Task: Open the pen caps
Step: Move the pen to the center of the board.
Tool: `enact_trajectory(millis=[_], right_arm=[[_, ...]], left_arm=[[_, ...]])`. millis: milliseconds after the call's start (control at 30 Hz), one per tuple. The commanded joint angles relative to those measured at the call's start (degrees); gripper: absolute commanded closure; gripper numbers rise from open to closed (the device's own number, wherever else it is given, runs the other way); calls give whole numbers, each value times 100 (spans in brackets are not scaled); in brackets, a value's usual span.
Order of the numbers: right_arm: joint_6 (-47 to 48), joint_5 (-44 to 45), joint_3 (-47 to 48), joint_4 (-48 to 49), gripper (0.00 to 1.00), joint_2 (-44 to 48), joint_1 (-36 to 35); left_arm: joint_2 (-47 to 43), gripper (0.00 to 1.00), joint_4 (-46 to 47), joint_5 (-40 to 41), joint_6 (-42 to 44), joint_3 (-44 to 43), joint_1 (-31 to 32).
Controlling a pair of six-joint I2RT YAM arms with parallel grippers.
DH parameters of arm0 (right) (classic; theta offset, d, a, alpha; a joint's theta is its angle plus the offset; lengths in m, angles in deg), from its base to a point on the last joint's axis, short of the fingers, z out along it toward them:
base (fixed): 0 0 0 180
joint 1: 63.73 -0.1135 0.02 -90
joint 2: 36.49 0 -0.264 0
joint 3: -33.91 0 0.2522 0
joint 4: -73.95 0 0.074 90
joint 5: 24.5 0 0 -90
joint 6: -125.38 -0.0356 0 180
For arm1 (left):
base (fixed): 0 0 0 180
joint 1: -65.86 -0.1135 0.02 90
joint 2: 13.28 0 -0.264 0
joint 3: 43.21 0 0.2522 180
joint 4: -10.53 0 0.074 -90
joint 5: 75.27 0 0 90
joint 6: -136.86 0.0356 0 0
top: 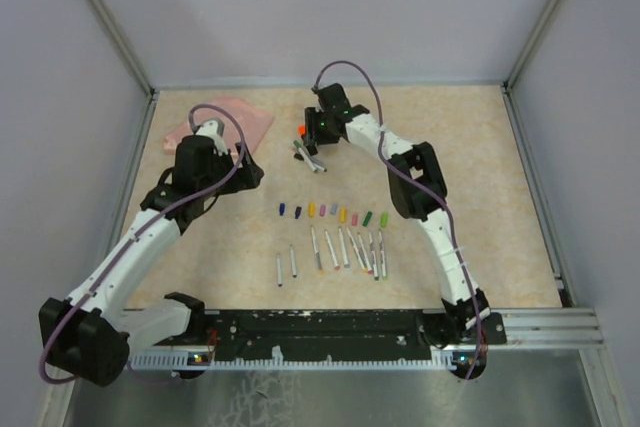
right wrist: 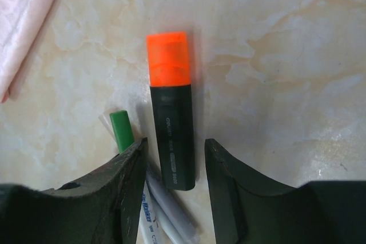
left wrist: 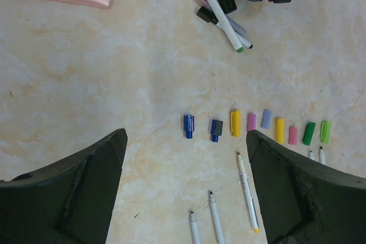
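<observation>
A black highlighter (right wrist: pixel 171 124) with an orange cap (right wrist: pixel 168 58) lies on the table. My right gripper (right wrist: pixel 175 142) is open, one finger on each side of the highlighter's barrel, with a gap showing on the right side. A green-capped pen (right wrist: pixel 121 131) and grey pens (right wrist: pixel 168 210) lie under its left finger. Several loose pen caps (left wrist: pixel 235 123) in blue, yellow, pink, lilac and green form a row, with uncapped pens (left wrist: pixel 247 190) below them. My left gripper (left wrist: pixel 187 135) hangs wide open and empty over bare table to the left of that row. From above, the right gripper (top: pixel 308 137) is at the orange cap (top: pixel 300 130).
A pink pouch (top: pixel 225 119) lies at the back left, close to my left gripper (top: pixel 248 169). The row of caps (top: pixel 330 213) and the uncapped pens (top: pixel 335 252) sit mid-table between the arms. Metal frame rails border the table.
</observation>
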State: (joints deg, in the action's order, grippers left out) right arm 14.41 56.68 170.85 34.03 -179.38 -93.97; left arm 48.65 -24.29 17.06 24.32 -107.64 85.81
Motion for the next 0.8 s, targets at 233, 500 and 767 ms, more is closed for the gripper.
enact_trajectory(millis=[233, 500, 767], right_arm=[[272, 153, 655, -394, 56, -253, 28], [569, 465, 1005, -795, 57, -432, -60], [854, 849, 1028, -1056, 59, -424, -70]], left_arm=[[58, 10, 207, -159, 85, -153, -86], [90, 10, 225, -231, 92, -179, -98], [91, 10, 225, -272, 92, -182, -113]])
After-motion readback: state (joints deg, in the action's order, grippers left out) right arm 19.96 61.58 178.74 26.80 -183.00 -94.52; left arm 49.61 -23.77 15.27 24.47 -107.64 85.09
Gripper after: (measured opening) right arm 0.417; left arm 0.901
